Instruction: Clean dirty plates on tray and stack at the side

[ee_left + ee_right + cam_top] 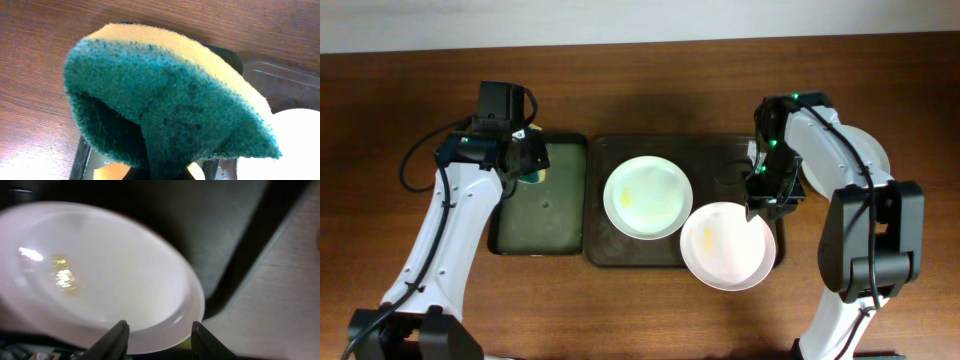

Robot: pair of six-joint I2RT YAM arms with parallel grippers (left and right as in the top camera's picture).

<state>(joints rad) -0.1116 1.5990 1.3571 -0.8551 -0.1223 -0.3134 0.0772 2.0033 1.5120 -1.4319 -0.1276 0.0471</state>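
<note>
Wooden table: right jaws (157,337) are part open at a plate's (725,245) rim; left jaws (532,165) pinch a sponge (165,95).

white plates (647,197), green-yellow sponge (170,105)

The table (650,85) is wood with a dark brown grain and a soft satin sheen. The tray (720,155) looks like dark plastic, smooth and faintly reflective, and the smaller green tray (560,215) beside it has a similar semi-gloss surface. The plates (646,197) are white and glossy (ceramic or hard plastic, which one is unclear), throwing bright highlights around their yellowish smears. The sponge (165,100) pairs soft yellow foam with a rough, fibrous green scouring layer. The arm links (840,140) have smooth white shells and matt black joints.
</note>
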